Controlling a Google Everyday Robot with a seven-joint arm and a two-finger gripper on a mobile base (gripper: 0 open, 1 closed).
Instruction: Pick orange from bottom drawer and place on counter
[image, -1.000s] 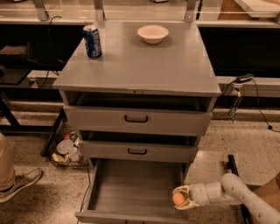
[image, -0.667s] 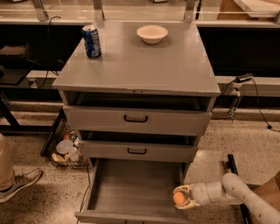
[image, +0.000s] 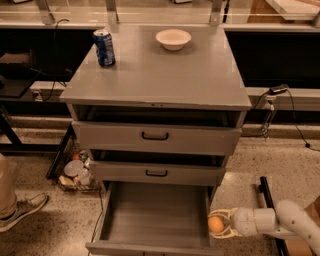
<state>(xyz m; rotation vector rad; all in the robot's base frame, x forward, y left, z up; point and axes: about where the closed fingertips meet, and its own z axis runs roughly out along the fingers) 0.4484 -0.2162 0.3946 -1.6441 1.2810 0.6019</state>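
Observation:
The orange (image: 216, 224) is small and round, held between the fingers of my gripper (image: 218, 225) at the right wall of the open bottom drawer (image: 150, 215). The gripper is shut on it, about level with the drawer's right rim. The white arm reaches in from the lower right. The drawer's flat grey floor holds nothing that I can see. The grey counter (image: 165, 70) is the cabinet's top, well above the gripper.
A blue can (image: 104, 47) stands at the counter's back left and a cream bowl (image: 173, 38) at the back middle. The two upper drawers (image: 155, 136) stand slightly open. A person's shoe (image: 22, 210) and a basket of clutter (image: 75, 172) lie on the floor at left.
The gripper with the orange has moved slightly right, from inside the drawer's right front corner to its right rim.

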